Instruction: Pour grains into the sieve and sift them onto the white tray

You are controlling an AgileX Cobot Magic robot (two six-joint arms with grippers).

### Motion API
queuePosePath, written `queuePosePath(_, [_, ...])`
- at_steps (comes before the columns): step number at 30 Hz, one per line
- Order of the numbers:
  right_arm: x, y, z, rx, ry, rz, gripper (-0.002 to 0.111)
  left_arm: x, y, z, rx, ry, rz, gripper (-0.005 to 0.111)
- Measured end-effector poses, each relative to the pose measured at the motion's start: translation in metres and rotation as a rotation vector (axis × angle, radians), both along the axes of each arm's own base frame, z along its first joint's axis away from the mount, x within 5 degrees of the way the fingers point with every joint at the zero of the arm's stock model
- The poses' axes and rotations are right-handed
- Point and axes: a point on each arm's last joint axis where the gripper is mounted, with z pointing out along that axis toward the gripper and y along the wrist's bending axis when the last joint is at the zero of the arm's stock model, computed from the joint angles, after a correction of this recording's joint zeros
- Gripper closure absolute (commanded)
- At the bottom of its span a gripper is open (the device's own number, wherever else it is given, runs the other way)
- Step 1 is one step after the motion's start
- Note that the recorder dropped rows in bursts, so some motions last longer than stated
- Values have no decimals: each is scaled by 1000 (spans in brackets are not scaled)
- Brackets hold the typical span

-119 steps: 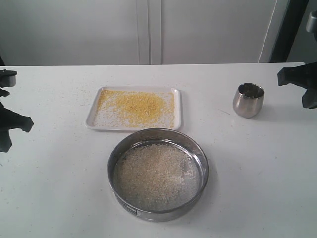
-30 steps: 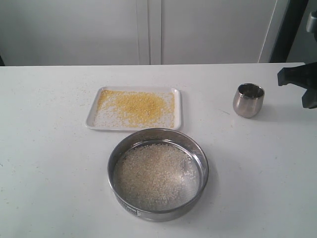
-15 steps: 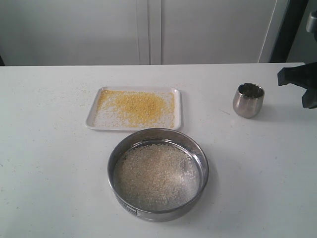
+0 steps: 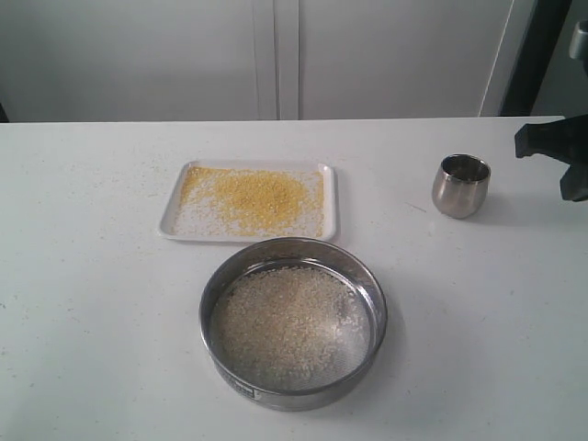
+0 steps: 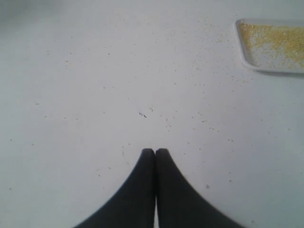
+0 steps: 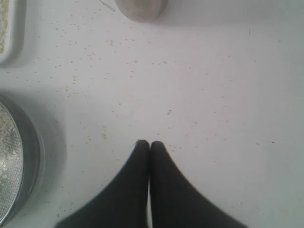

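Note:
The steel sieve point(image 4: 293, 398) stands on the table near the front, holding whitish rice-like grains point(image 4: 285, 323). Behind it lies the white tray point(image 4: 171, 217) strewn with golden-yellow grains point(image 4: 257, 195). In the left wrist view, the left gripper point(image 5: 155, 151) is shut and empty over bare table, with the tray's corner point(image 5: 243, 54) some way off. That gripper is out of the exterior view. My right gripper point(image 6: 150, 143) is shut and empty too, with the sieve's rim point(image 6: 37, 152) off to one side. Its arm point(image 4: 562, 152) shows at the exterior view's right edge.
A small rounded steel cup point(image 4: 460, 186) stands upright at the right, between the tray and the right arm; its base point(image 6: 141, 9) shows in the right wrist view. Loose grains are scattered over the white table point(image 4: 101, 303). A wall with panels rises behind.
The left arm, seen at the left edge four seconds ago, has left the exterior view. Sieve, tray, cup and right arm have not moved.

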Motion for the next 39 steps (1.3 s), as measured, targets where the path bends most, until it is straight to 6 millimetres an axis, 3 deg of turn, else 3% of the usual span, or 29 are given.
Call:
queuePosePath(24, [0, 0, 0, 1, -2, -1, 108, -3, 0, -20, 5, 121, -10, 107])
queuePosePath(39, [0, 0, 0, 1, -3, -1, 108, -3, 0, -20, 6, 106, -8, 107])
